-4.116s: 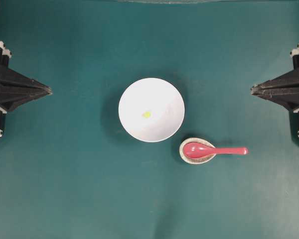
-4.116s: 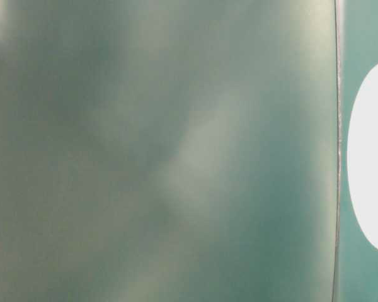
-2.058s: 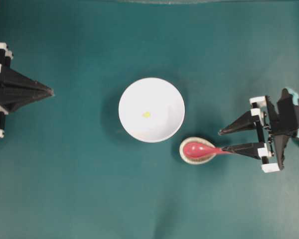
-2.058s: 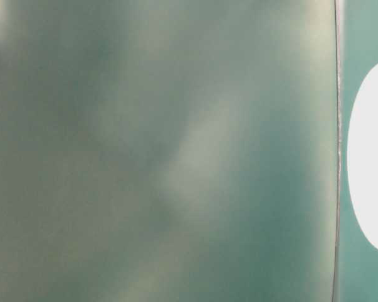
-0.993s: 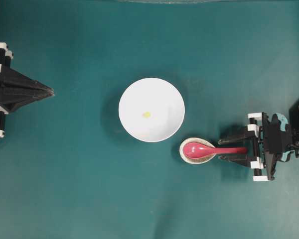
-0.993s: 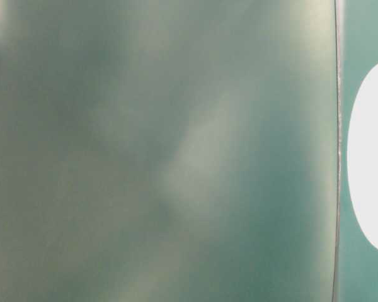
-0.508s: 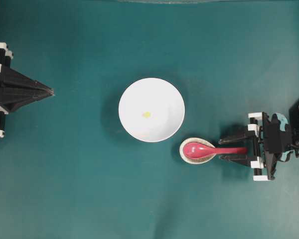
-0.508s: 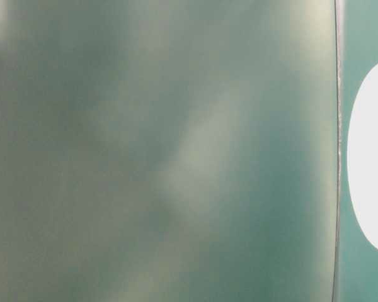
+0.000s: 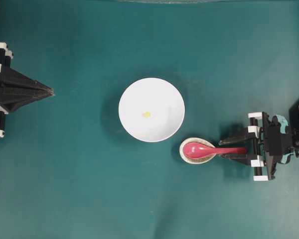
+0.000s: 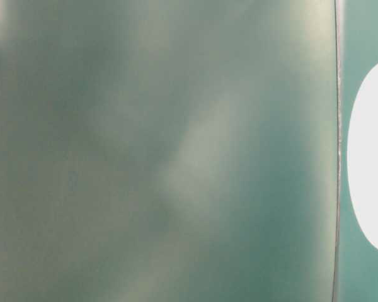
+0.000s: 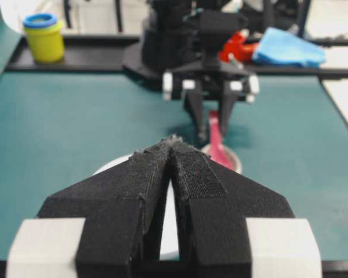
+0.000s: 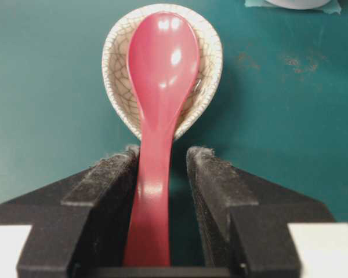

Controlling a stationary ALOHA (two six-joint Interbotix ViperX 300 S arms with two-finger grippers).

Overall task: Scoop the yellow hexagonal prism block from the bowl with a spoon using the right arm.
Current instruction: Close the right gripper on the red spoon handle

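The white bowl (image 9: 127, 94) sits mid-table with the tiny yellow hexagonal prism block (image 9: 147, 114) inside it. To its lower right, the red-pink spoon (image 9: 204, 149) rests with its scoop in a small speckled dish (image 9: 185, 155) and its handle pointing right. My right gripper (image 9: 223, 149) straddles that handle, still open. In the right wrist view the handle (image 12: 153, 202) lies against the left finger (image 12: 113, 168), with a gap to the right finger (image 12: 211, 168). My left gripper (image 9: 51, 91) is shut and empty at the left edge.
The table-level view is a blur, showing only the bowl (image 10: 372, 157) at the right. Beyond the table's far end, the left wrist view shows a yellow cup (image 11: 43, 37) and a blue cloth (image 11: 287, 49).
The right gripper came in from the right edge and lowered over the spoon handle. Its fingers have narrowed toward the handle in the last half second. The left arm has not moved.
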